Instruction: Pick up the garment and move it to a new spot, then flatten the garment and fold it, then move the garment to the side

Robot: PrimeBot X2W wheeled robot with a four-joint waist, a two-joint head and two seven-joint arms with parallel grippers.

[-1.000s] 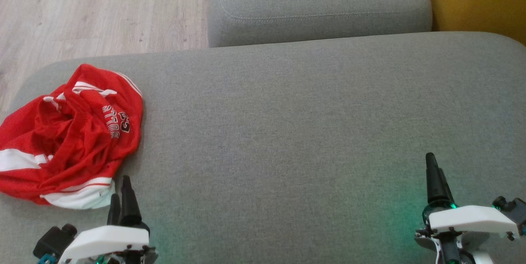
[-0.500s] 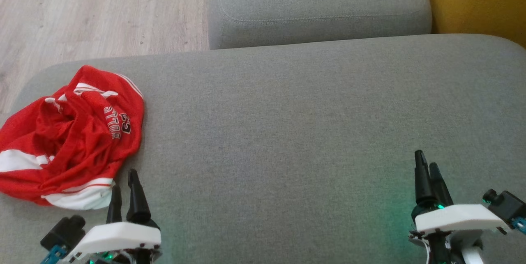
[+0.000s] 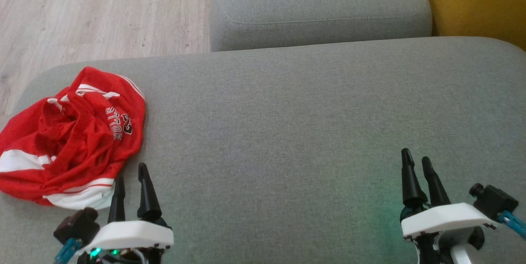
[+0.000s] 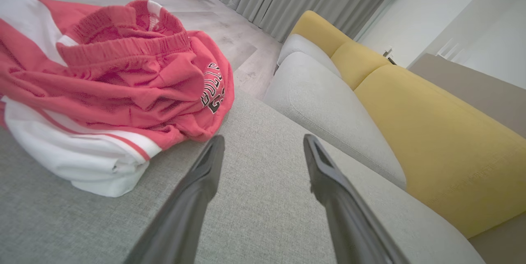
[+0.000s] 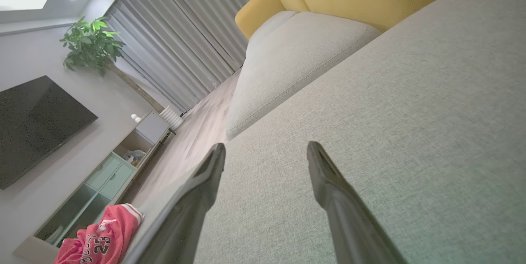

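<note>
Red basketball shorts [image 3: 74, 132] lie crumpled at grey seat cushion's [image 3: 287, 112] left end. Left gripper [image 3: 131, 172] just beside them, right gripper [image 3: 415, 155] well apart; both spread wide, empty.

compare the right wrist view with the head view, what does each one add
Extra in the right wrist view: a tv, a plant, curtains and a cabinet along the far wall.
Extra in the head view: the left gripper, open, close beside the garment but not touching it.
Shared: the crumpled red garment at the sofa's left end, the yellow cushion, the wood floor, and the right gripper, open over bare seat.
</note>
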